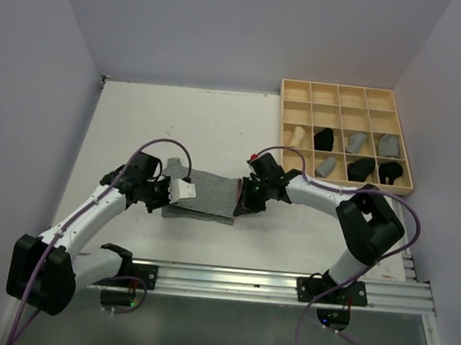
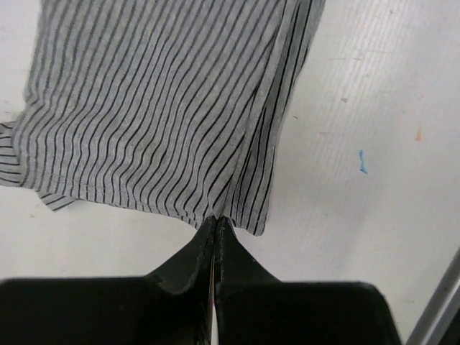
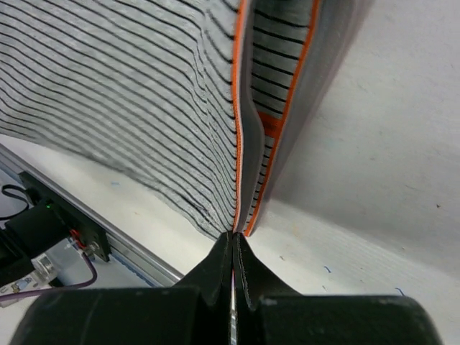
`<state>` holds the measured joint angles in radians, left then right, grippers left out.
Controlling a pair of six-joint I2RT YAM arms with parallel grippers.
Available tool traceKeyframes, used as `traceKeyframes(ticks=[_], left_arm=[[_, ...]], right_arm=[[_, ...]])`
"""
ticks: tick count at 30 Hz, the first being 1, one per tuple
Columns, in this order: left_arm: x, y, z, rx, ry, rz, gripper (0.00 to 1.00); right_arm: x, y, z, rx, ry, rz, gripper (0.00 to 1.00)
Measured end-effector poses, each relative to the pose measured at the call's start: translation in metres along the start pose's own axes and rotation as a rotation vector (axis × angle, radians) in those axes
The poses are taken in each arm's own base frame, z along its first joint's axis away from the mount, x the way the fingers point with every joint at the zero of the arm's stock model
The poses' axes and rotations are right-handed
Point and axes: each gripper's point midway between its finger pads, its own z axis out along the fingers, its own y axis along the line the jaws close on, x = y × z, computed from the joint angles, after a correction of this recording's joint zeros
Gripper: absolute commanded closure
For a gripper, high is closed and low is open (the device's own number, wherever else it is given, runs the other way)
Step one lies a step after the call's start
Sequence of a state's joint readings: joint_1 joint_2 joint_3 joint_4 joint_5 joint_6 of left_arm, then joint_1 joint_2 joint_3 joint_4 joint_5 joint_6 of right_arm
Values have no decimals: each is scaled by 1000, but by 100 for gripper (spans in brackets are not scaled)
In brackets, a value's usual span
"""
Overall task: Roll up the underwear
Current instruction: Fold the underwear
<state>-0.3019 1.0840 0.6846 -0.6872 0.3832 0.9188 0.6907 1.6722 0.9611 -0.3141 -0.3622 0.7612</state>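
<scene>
- Nearest, the metal rail (image 1: 285, 285) runs along the table's near edge and carries both arm bases.
- Just beyond it, the left gripper (image 1: 167, 193) has its fingers pressed together on the left edge of the striped underwear (image 1: 205, 194). In the left wrist view the black tips meet on the hem at a corner, with the grey, dark-lined cloth fanning out away from them.
- Level with it, the right gripper (image 1: 244, 198) is likewise clamped on the garment's right edge. The right wrist view shows its fingers closed on the orange-edged waistband (image 3: 287, 108), which is folded double there.
- The striped underwear hangs spread between the two grippers, near the middle of the white table (image 1: 202, 122) and slightly toward the near side.
- Farther off, at the far right corner, stands the wooden grid tray (image 1: 351, 90), well apart from the grippers.
- Its two nearer rows hold small bundles, one per compartment: a tan roll (image 1: 298, 136), black rolls (image 1: 323, 137) and grey rolls (image 1: 356, 141).
</scene>
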Motion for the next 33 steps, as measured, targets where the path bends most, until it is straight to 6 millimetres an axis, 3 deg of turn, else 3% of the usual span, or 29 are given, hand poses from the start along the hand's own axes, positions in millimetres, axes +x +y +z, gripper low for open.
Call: traceKeyframes(ticks=[6,9,11,13,15,20,22,25,28,30,33], left_arm=[[31,-33,22,128,70,-42,100],[49,-49,34,191,115,-70,99],[47,-46,35,185,109,-70,83],[46,-47,35,186,104,-69,68],[44,-48,33,188,93,-69,60],[20,-42,11,128,9,-36,37],[-1,-29,-5,64,-55,-16,28],[-35,-5,-28,-31,-151,-11,28],[-55,15,-34,-97,-216,-54,33],[-59,25,-28,-111,-235,-123,35],[-59,39,-10,-95,-253,-248,37]], right_arm=[[27,-29,16,48,85,32,100],[33,-27,24,8,128,45,100],[33,-23,27,-20,135,40,98],[33,-21,28,-34,141,35,87],[34,-20,26,-39,143,25,78],[34,-21,2,1,110,-40,69],[26,-12,-20,0,58,-83,68],[0,20,-57,-56,-71,-159,68],[-33,55,-82,-116,-192,-214,75],[-48,68,-82,-143,-233,-226,76],[-65,73,-55,-169,-239,-193,77]])
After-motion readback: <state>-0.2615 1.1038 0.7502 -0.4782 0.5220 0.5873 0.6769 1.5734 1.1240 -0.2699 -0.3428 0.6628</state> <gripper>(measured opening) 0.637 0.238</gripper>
